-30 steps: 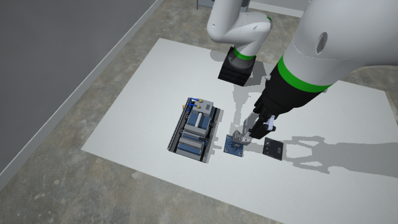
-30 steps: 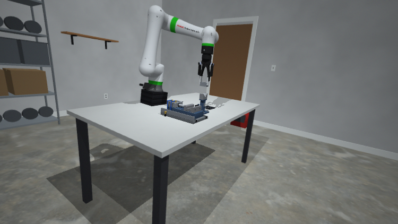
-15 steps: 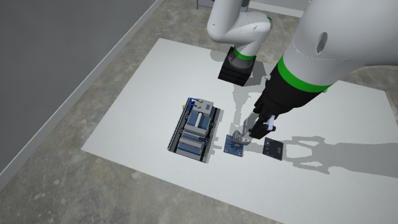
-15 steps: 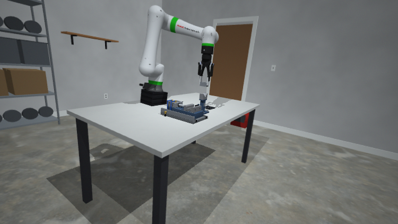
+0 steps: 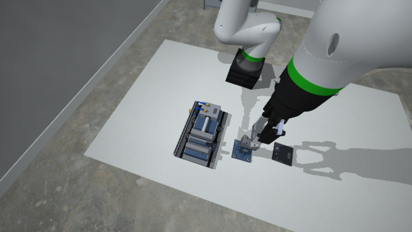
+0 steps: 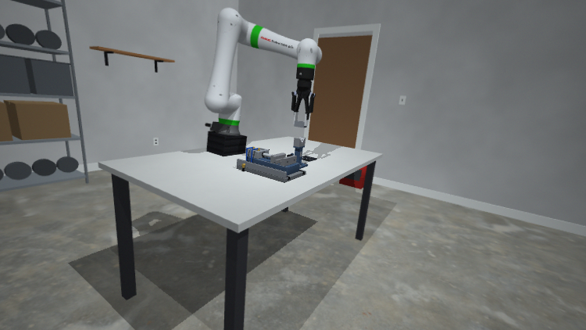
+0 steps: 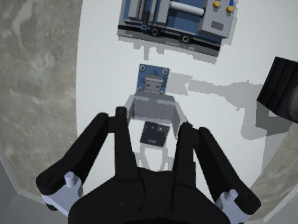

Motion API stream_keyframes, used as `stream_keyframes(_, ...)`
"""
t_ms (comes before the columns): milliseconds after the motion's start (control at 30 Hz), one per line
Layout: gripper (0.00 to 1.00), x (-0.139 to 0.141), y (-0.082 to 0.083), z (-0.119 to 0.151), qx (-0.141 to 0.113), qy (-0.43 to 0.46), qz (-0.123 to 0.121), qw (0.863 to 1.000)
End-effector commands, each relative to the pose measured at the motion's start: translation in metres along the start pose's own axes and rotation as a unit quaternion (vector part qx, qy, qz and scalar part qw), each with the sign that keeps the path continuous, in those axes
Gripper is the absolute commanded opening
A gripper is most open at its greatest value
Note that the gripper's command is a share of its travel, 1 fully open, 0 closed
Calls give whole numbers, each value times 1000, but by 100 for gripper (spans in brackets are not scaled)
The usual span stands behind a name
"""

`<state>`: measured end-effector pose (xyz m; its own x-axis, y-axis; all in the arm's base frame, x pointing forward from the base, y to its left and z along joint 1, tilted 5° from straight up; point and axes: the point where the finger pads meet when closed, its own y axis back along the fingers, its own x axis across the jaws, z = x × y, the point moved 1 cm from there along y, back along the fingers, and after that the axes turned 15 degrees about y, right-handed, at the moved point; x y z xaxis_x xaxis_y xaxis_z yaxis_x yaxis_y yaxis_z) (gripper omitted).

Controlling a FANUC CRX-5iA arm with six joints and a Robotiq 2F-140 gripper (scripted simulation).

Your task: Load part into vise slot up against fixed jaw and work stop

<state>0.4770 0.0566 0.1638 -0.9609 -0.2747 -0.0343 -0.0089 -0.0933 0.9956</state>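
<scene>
My gripper [image 5: 265, 135] is shut on the part [image 5: 256, 130], a grey metal block, and holds it well above the table. In the wrist view the part [image 7: 154, 110] spans the gap between my two fingers. The black infeed plate [image 5: 283, 154] [image 7: 154, 136] lies empty on the table, and in the wrist view it shows below the part. The V-block [image 5: 244, 145] on its blue base stands between the plate and the vise [image 5: 200, 134]. From the side, my gripper [image 6: 301, 116] hangs high over the V-block [image 6: 298, 146].
The arm's black base [image 5: 244, 73] stands at the back of the white table top. The air cylinder with blue hoses [image 5: 207, 111] is at the far end of the vise. The table's near edge lies some way beyond the plate and V-block.
</scene>
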Motion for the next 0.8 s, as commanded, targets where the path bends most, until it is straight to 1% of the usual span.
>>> stream_keyframes(0, 0, 0, 0, 0, 0, 0, 0, 1000)
stream_keyframes(367, 0, 0, 0, 0, 3, 0, 1, 1000)
stream_keyframes(767, 0, -1, 0, 1, 15, 0, 4, 1000)
